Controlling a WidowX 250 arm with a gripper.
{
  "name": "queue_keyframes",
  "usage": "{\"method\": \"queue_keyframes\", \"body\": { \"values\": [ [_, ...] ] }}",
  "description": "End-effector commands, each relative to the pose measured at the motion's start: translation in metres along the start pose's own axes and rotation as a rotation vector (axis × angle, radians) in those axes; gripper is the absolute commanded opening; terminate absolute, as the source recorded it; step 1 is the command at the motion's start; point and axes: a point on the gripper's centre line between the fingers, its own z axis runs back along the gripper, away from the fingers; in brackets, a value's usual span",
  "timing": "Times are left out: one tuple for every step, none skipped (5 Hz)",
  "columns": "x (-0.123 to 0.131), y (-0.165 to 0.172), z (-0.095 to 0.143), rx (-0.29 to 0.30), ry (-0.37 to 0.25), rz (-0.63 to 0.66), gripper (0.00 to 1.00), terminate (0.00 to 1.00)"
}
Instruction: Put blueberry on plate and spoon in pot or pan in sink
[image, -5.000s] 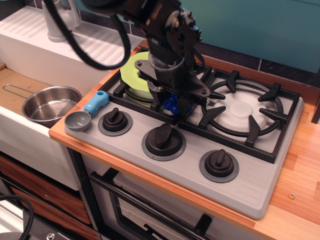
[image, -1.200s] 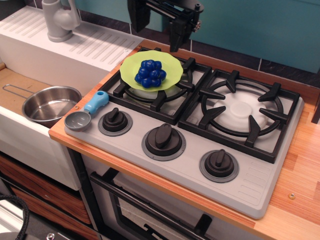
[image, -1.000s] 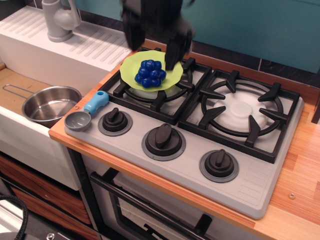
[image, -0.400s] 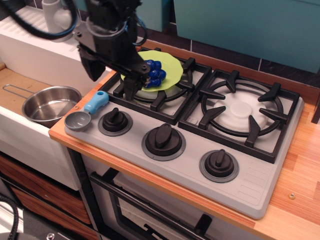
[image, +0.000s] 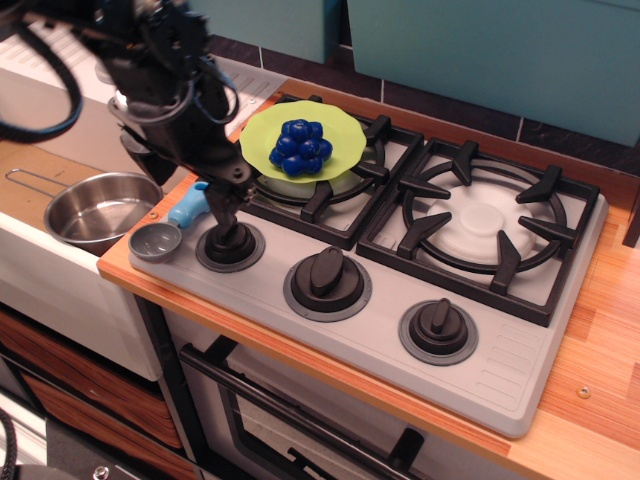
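The blueberry (image: 300, 147) lies in the middle of the lime plate (image: 345, 135), which rests on the back-left burner grate. The spoon (image: 158, 240) lies on the stove's front-left corner, with its grey bowl toward the front and its light-blue handle pointing back. My gripper (image: 188, 192) is low over the handle and open, with one finger on each side of it and not closed on it. The steel pan (image: 95, 210) sits empty in the sink (image: 45, 280), just left of the spoon.
Three black knobs (image: 327, 282) line the stove front, and my right finger is just above the left one. The right burner grate (image: 490, 225) is bare. The wooden counter edge (image: 120, 275) separates stove from sink. The arm hides the faucet and part of the drainboard.
The blueberry was set on the plate and let go. Since then the gripper has travelled left from above the plate to the spoon handle. The spoon and pan have not moved.
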Motion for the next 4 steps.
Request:
{"method": "queue_keyframes", "body": {
  "values": [
    [0.021,0.024,-0.005,0.005,-0.072,-0.045,1.0,0.0],
    [0.026,0.032,-0.007,0.004,-0.091,-0.065,1.0,0.0],
    [0.029,0.036,-0.009,0.001,-0.095,-0.066,1.0,0.0],
    [0.032,0.038,-0.012,0.005,-0.031,-0.027,1.0,0.0]
  ]
}}
